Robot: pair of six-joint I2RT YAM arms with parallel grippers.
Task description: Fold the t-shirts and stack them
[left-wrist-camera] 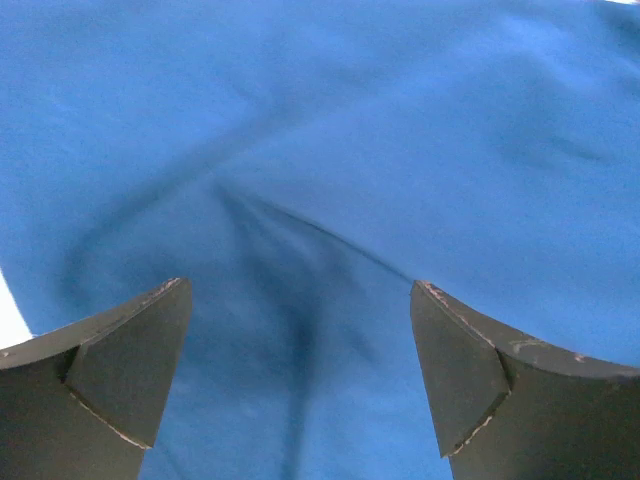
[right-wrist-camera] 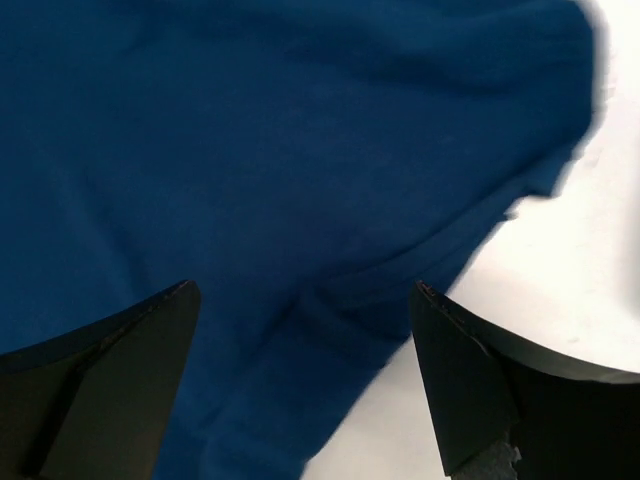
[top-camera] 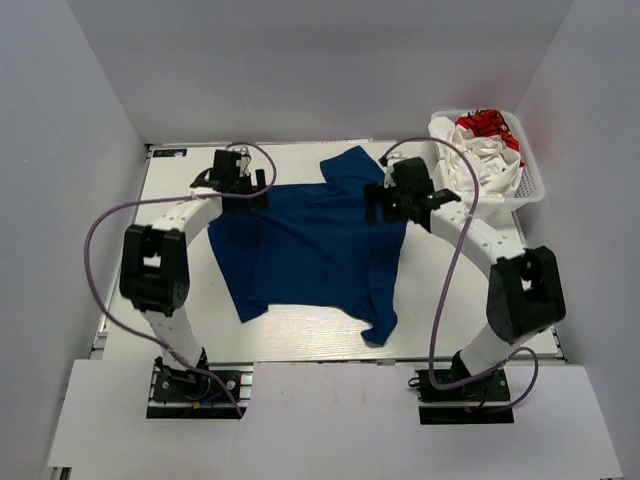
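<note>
Currently, the royal blue t-shirt (top-camera: 310, 250) is spread flat on the tabletop (top-camera: 300, 338); the left gripper (left-wrist-camera: 300, 285) and right gripper (right-wrist-camera: 305, 288) are held spread over its far-left and far-right corners, nothing pinched.

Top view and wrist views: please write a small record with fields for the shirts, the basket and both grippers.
blue shirt: spread out on the table, not folded
white shirt: crumpled in the basket, red print showing
basket: at the far right corner of the table
left gripper: open, over the blue shirt's far left part, holding nothing
right gripper: open, over the blue shirt's far right edge, holding nothing
stack: not begun
</note>
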